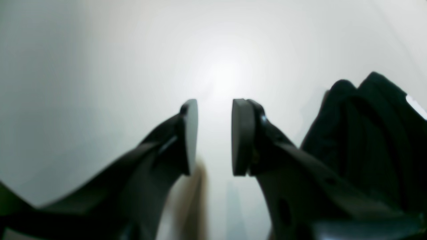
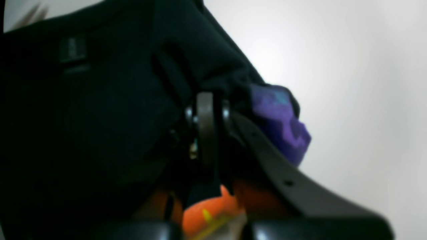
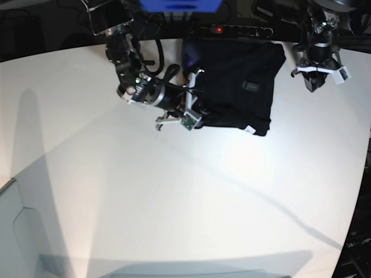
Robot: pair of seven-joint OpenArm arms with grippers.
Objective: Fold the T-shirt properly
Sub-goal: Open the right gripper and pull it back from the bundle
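Observation:
The black T-shirt (image 3: 237, 81) lies folded into a rough rectangle at the back of the white table (image 3: 174, 191), its small white tag (image 3: 249, 129) at the near edge. My right gripper (image 3: 199, 111) is at the shirt's left edge. In the right wrist view the gripper (image 2: 206, 130) is shut on the black cloth (image 2: 100, 100), with the purple print (image 2: 283, 123) and the orange print (image 2: 206, 213) bunched beside it. My left gripper (image 3: 316, 84) hangs to the right of the shirt, apart from it. In the left wrist view the gripper (image 1: 215, 136) is open and empty, with the shirt (image 1: 367, 140) to its right.
A power strip with a red light (image 3: 232, 29) runs along the table's back edge behind the shirt. A blue object (image 3: 179, 4) stands at the top. A grey bin (image 3: 14, 231) sits at the near left corner. The table's curved edge runs down the right side.

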